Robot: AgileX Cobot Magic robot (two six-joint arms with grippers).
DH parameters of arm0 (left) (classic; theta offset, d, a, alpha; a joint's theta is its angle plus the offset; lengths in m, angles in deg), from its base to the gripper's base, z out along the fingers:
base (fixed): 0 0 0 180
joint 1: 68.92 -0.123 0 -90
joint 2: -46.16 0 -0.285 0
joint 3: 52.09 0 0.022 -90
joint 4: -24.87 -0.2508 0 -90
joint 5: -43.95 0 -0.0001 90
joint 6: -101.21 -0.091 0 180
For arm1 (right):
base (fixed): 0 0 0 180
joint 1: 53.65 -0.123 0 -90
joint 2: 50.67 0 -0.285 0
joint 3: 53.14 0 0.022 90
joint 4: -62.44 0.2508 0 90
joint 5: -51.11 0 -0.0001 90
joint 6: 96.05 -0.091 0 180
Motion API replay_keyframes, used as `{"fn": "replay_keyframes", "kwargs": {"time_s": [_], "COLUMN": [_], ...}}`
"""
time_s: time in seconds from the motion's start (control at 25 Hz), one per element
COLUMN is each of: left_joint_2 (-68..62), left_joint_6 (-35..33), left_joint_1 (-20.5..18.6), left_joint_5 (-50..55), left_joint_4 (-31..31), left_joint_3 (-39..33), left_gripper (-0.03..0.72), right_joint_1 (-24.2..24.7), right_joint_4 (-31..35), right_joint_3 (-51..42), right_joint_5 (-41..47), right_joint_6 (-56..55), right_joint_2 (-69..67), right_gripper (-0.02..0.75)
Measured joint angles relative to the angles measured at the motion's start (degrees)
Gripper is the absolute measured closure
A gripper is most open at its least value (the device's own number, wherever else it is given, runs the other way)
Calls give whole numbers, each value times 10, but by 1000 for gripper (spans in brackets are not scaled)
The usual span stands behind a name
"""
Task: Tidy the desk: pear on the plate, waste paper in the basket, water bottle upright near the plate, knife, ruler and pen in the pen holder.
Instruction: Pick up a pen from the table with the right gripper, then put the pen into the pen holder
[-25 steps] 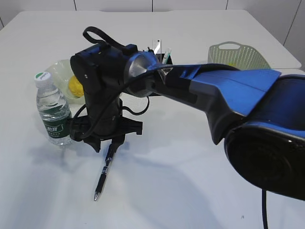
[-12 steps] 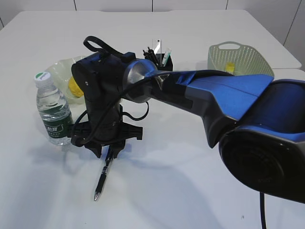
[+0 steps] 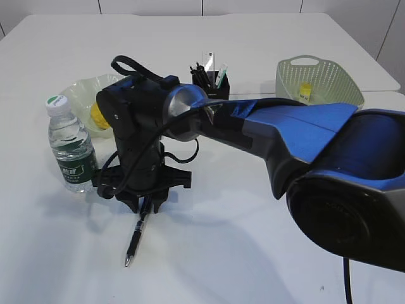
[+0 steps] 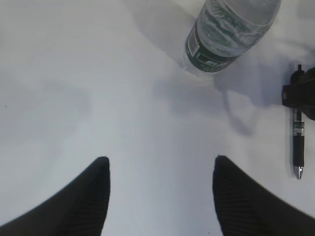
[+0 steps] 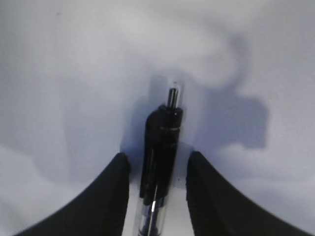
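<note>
On the desk [image 3: 253, 253], a black pen [image 3: 135, 234] lay between the right gripper [image 3: 145, 206]'s spread jaws, not pinched yet; pear [image 3: 99, 116] in the plate [image 3: 79, 95] at 11 o'clock.

A: Bright, even light overhead; soft grey shadows spread on the white worktop [image 3: 266, 38] under the arm.

B: The right wrist view is blurred close up, and the pen [image 5: 160, 147] looks soft.

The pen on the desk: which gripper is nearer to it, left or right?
Right. The right gripper straddles the pen, one finger on either side of its top end. The left gripper hovers open over bare desk, the pen off to one side.
</note>
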Motion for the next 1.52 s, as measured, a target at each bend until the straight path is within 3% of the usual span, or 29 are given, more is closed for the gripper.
{"fn": "replay_keyframes", "kwargs": {"time_s": [0.28,1.0,1.32,1.52], "left_joint_2": [0,0,0,0], "left_joint_6": [0,0,0,0], "left_joint_1": [0,0,0,0], "left_joint_5": [0,0,0,0], "left_joint_4": [0,0,0,0], "left_joint_3": [0,0,0,0], "left_gripper": [223,223,223,223], "right_joint_1": [1,12,35,77], "right_joint_4": [0,2,-41,-63], "right_joint_3": [0,-5,-153,-218], "right_joint_5": [0,0,0,0], "right_joint_6": [0,130,164,190], "right_joint_2": [0,47,141,209], "right_gripper": [631,639,639,639]}}
